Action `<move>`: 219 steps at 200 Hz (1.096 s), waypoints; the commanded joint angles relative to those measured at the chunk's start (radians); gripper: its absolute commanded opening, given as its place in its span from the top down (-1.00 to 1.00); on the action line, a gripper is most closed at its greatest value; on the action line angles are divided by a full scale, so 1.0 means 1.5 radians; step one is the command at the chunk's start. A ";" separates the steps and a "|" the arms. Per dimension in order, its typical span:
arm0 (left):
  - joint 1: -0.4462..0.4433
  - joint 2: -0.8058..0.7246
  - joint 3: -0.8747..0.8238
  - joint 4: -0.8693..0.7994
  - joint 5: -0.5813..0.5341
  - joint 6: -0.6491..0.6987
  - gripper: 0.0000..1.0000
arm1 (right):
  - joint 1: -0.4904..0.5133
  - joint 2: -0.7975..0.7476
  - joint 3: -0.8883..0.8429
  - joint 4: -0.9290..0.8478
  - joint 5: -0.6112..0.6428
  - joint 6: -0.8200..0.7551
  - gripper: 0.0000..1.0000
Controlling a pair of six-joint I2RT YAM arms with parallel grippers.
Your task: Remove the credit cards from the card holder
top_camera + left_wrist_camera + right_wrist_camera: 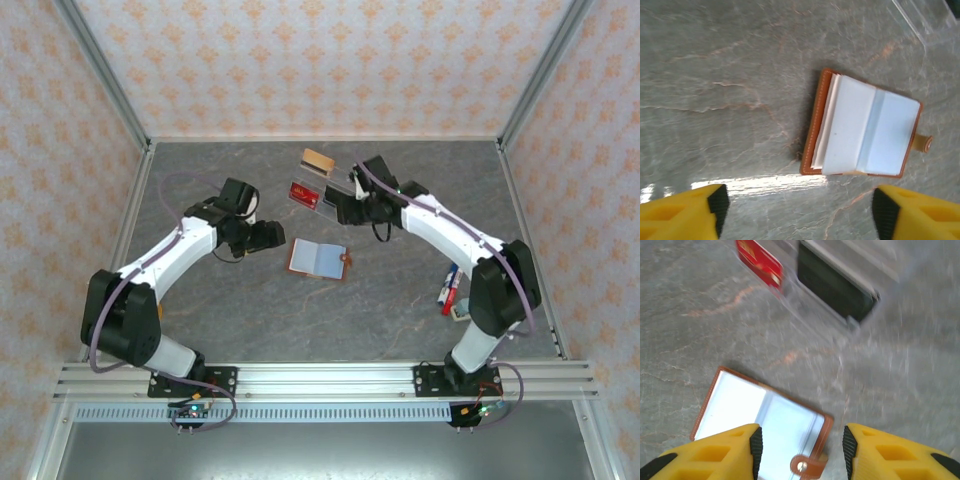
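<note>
Table: the grey marbled table point(380, 310) is carrying every item listed below.
Card holder: the small brown leather folding card holder point(318, 258) is lying open and flat near the table centre, between the two claws. Its pale blue-grey inner panels are facing up, and its brown snap strap point(802, 467) is projecting from one short edge.
Red card: the thin red rectangular card with pale print point(303, 194) is sitting in a clear plastic rack beyond the card holder, well apart from it.
Black card: the flat black rectangular card point(835, 287) is lying just beside the red card. The right wrist view is blurring it, so contact between the two cannot be told.
Tan-orange card: the tan-orange rectangular card point(318, 161) is lying farthest back, near the red card and apart from it.
Left claw: the left claw point(797, 210) is hovering beside the card holder's spine side, apart from it. Its yellow fingers with black pads are standing wide apart, with nothing between them.
Right claw: the right claw point(802, 450) is hanging over the table between the card holder and the red and black cards. Its fingers are standing apart, clamping nothing, and the strap end of the card holder is lying under the gap.
Markers: a small cluster of red and dark markers point(450, 290) is lying near the right arm's base, well apart from the card holder.
</note>
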 commanded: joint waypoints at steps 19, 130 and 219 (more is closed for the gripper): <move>-0.029 0.066 0.012 0.059 0.060 -0.018 -0.08 | 0.029 -0.044 -0.104 0.049 0.016 0.214 -0.02; -0.062 0.182 0.048 0.077 0.081 -0.023 0.51 | 0.142 -0.006 -0.180 0.074 0.006 0.356 0.12; -0.062 0.211 0.045 0.093 0.117 -0.023 0.68 | 0.141 0.085 -0.145 0.094 0.001 0.340 0.17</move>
